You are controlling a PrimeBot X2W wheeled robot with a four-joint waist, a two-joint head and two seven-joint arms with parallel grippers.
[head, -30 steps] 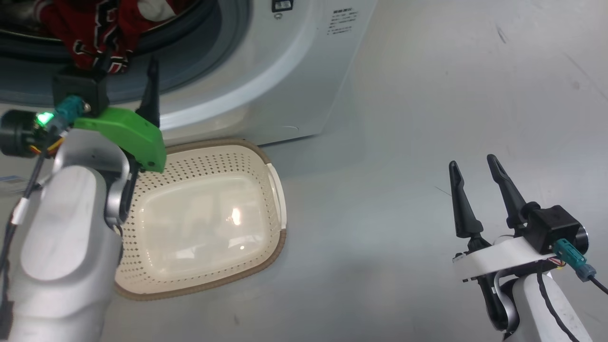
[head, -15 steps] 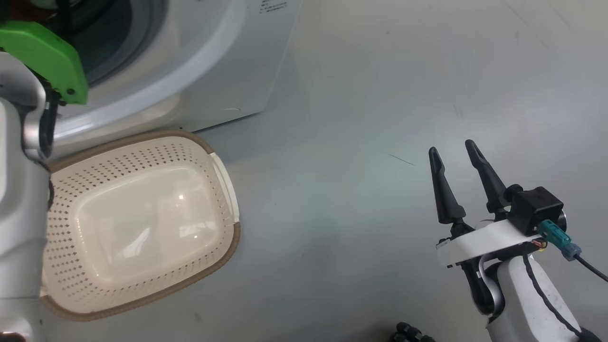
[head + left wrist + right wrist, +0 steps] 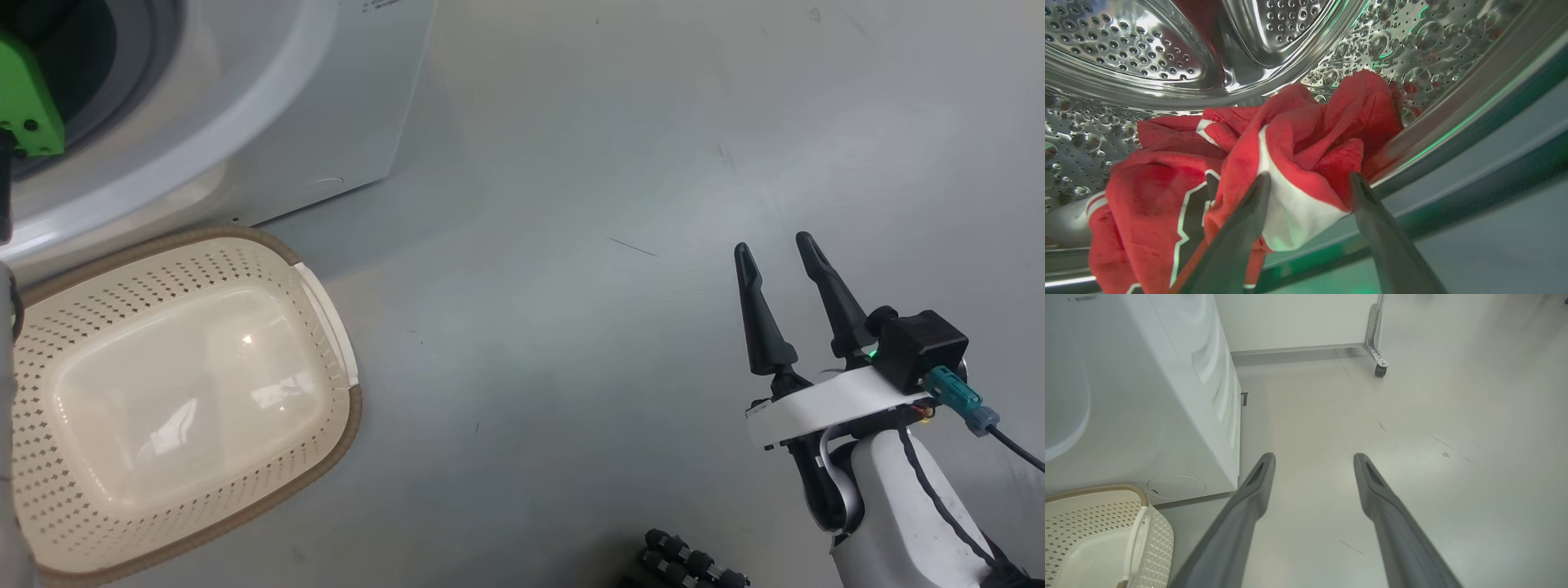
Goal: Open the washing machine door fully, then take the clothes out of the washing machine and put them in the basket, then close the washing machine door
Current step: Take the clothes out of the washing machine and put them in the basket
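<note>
L gripper [image 3: 1308, 185] jaws apart, set astride a red-and-white fold of the clothes [image 3: 1298, 134] inside the steel drum [image 3: 1126, 45]; nothing clamped yet. Door-opening step is judged done, since the washing machine [image 3: 269, 122] is reached into. No garment is seen in the basket [image 3: 122, 269], just in front of the machine: transfer & door closing are left. R gripper [image 3: 769, 245] fingers spread, held low over the floor [image 3: 571, 327], well apart from the machine.

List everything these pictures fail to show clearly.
- Head view: the print on the washing machine is too small to read and is cut by the top edge.
- Head view: a dark ridged thing is cut by the bottom edge; unidentifiable.
- Left wrist view: the clothes run behind the fingers of the left gripper and off the bottom edge; one garment or several, unclear.
</note>
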